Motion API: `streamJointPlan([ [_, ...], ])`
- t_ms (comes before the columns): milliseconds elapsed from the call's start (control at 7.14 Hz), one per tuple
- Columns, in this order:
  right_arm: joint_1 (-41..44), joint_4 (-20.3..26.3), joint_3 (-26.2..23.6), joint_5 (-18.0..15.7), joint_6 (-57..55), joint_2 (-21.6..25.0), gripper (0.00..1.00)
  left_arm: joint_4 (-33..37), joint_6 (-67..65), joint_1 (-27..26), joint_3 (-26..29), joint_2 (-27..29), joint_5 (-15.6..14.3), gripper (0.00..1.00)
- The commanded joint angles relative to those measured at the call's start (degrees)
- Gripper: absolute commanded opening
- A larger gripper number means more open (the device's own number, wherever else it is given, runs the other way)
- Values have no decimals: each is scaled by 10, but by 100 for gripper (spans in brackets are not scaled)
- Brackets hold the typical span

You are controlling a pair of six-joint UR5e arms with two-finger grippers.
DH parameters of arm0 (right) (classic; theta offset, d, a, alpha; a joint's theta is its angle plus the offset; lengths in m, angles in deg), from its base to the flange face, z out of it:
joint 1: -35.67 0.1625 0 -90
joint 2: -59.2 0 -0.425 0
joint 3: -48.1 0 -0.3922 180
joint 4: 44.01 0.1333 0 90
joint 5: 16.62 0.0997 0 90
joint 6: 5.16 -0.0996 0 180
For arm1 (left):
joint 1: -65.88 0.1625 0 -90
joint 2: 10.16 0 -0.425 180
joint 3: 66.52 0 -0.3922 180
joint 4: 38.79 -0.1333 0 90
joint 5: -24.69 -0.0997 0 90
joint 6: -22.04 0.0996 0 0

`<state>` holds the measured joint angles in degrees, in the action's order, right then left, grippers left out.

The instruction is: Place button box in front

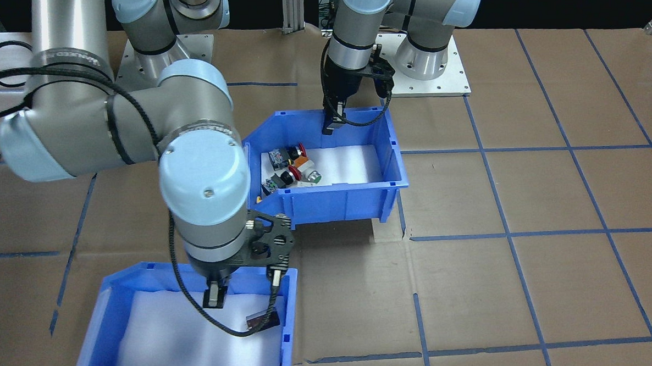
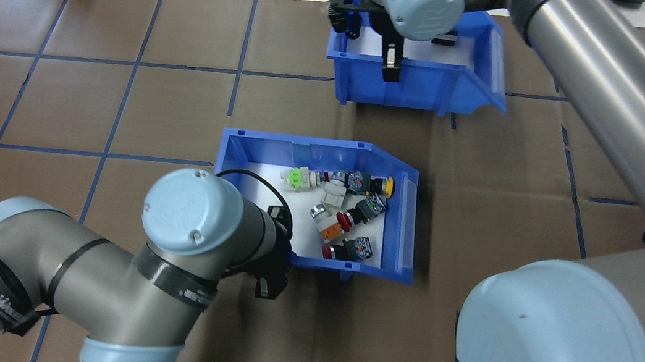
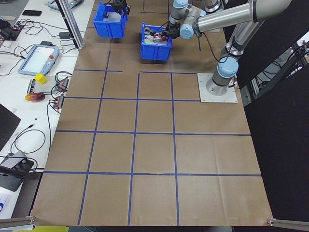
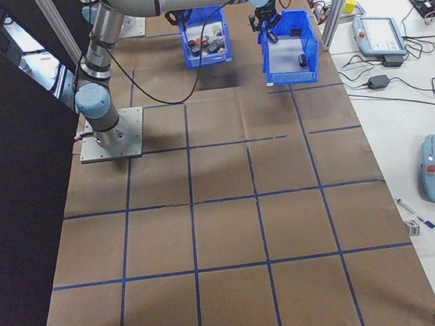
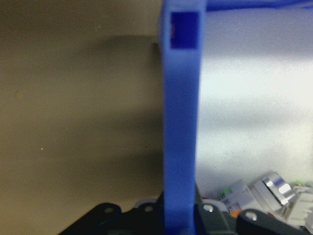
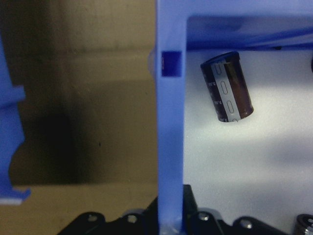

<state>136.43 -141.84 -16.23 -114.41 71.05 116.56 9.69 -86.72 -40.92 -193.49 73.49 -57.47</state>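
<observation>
- The button box (image 2: 405, 217) is a blue open-top plastic bin with a white lining on its floor.
- It holds a loose heap of small push-button switches (image 2: 349, 216), with red, green, yellow and orange caps, gathered toward its 3 o'clock side in the overhead view.
- It is held upright above the table's middle, its sloped open end facing 3 o'clock.
- Its shadow falls on the table beneath it in the front-facing view.

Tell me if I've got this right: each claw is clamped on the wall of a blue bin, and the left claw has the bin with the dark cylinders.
Not quite. The left claw grips the button box, as the overhead view shows. The right claw has the cylinder bin. Each is clamped on a wall.
</observation>
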Motion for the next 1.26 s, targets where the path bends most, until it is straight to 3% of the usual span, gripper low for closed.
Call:
streamJointPlan([
  [0,-76,6,-27,5,97,35,5,4,69,69,54,46,33,0],
  [560,-209,-6,-194,33,262,164,5,-3,71,64,254,249,34,0],
  [840,-229,-18,-287,47,285,230,5,-1,59,39,306,302,30,0],
  [1120,-233,-60,-385,47,286,296,5,6,58,26,350,336,26,0],
])
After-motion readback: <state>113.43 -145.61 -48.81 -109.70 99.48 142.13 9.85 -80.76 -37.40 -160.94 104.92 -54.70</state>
